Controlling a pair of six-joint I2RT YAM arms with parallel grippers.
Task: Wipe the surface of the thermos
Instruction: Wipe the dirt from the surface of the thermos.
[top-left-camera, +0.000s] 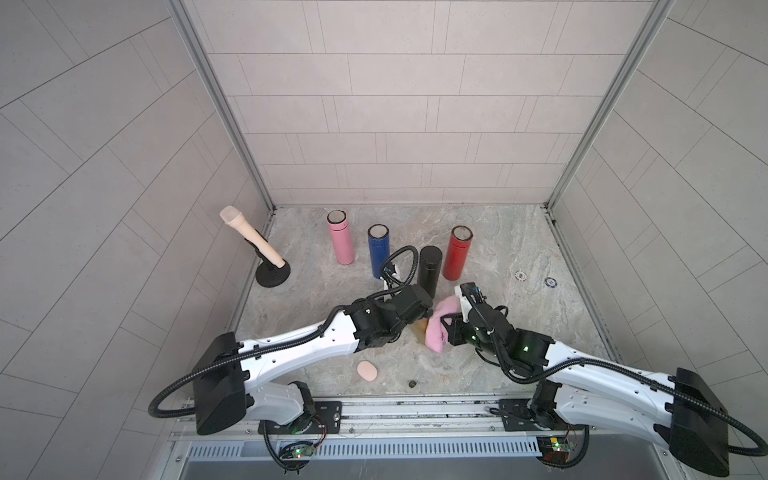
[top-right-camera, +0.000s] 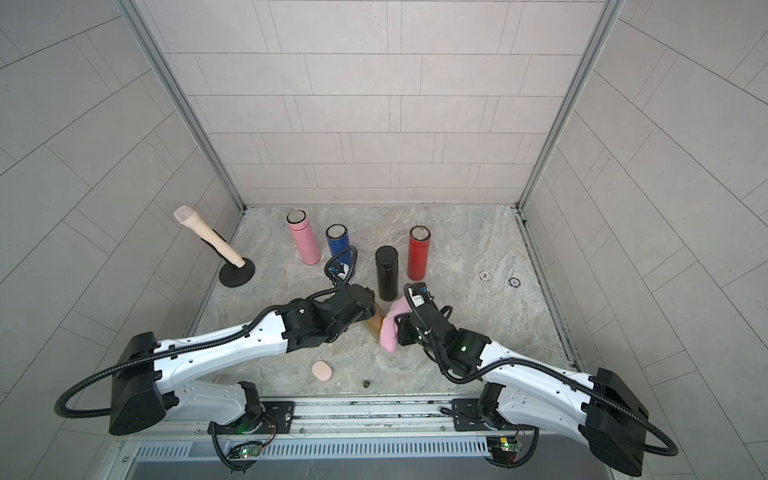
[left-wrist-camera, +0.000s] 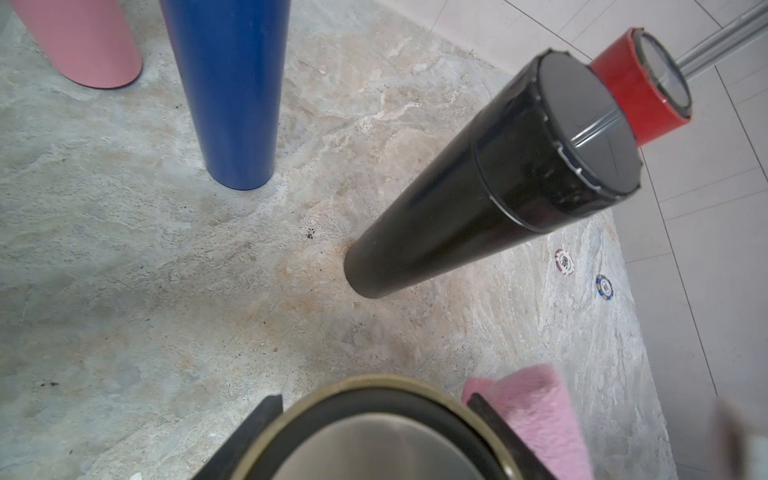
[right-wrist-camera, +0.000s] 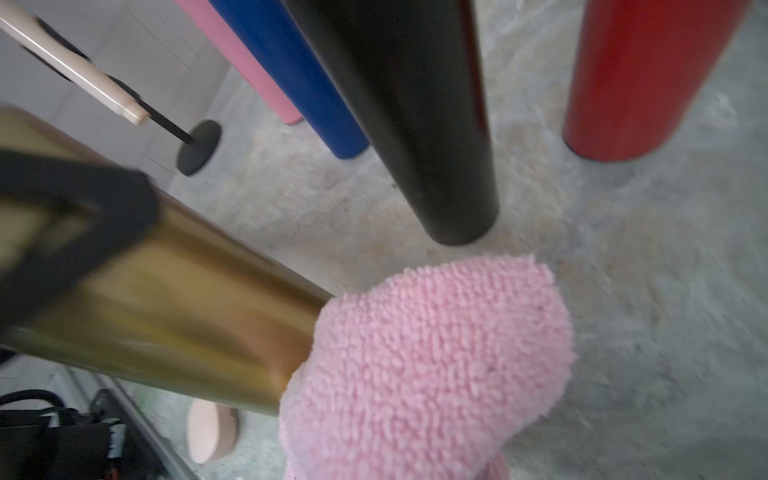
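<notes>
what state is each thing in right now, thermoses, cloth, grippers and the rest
gold thermos: held, cloth against its lower part
left gripper: closed around the gold thermos
right gripper: shut on the cloth
pink cloth: bunched, pressed to the gold thermos
pink thermos: upright
blue thermos: upright
black thermos: upright, lid on
red thermos: upright
microphone: leaning in its stand
peach pad: lying flat

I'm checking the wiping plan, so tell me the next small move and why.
Probably slide the pink cloth along the gold thermos, toward the left claw that grips its lid end. The right claw, shut on the cloth, presses it against the far end only, so most of the body lies bare.
</notes>
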